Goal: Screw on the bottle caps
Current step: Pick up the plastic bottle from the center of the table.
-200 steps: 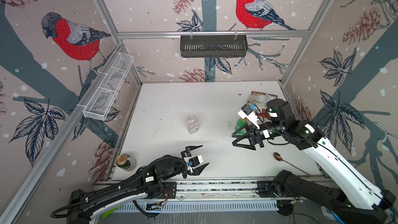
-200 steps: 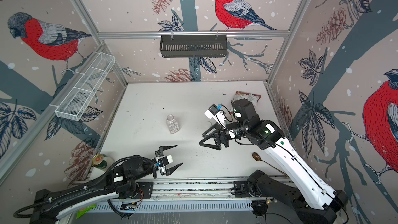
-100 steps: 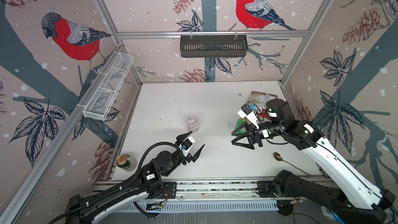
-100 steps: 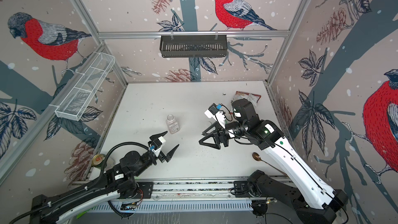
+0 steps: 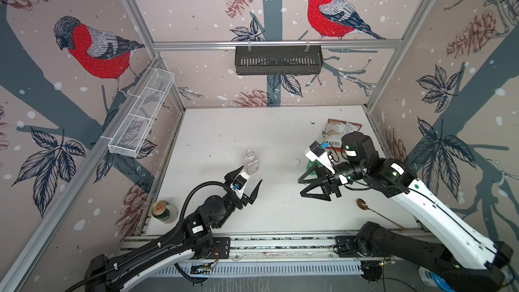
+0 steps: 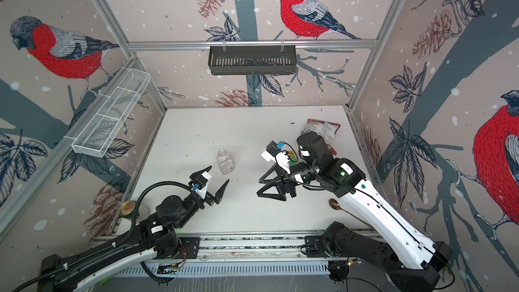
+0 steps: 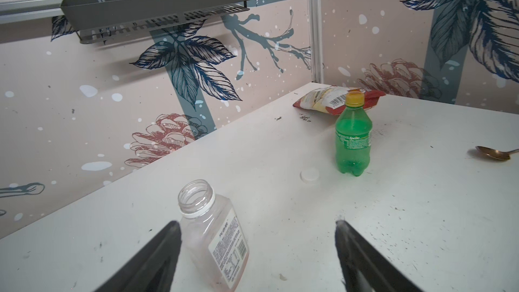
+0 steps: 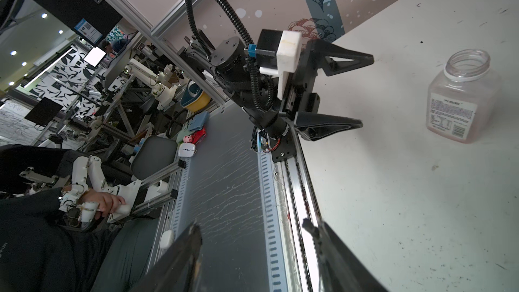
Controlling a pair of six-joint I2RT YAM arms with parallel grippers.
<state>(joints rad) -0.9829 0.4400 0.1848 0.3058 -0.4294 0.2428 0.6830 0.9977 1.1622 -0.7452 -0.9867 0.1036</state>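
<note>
The squarish clear bottle [image 7: 213,237] stands upright and uncapped near the middle of the table [image 5: 213,141], with a wide threaded mouth, a white collar ring and a white barcode label. The left end effector [image 6: 219,174] has its fingers spread wide and holds nothing. The bottle stands just ahead of its fingertips, apart from them in the right wrist view. Further right, the white cap [image 7: 309,175] lies flat on the table, just beside the green bottle [image 7: 353,141]. That bottle is translucent, upright and green-labelled, with the orange-yellow cap [image 7: 354,98] sitting on its neck. The right end effector [image 5: 300,188] is partly spread and empty. It sits high over the table and points away from the green bottle, which stands close behind its wrist.
</note>
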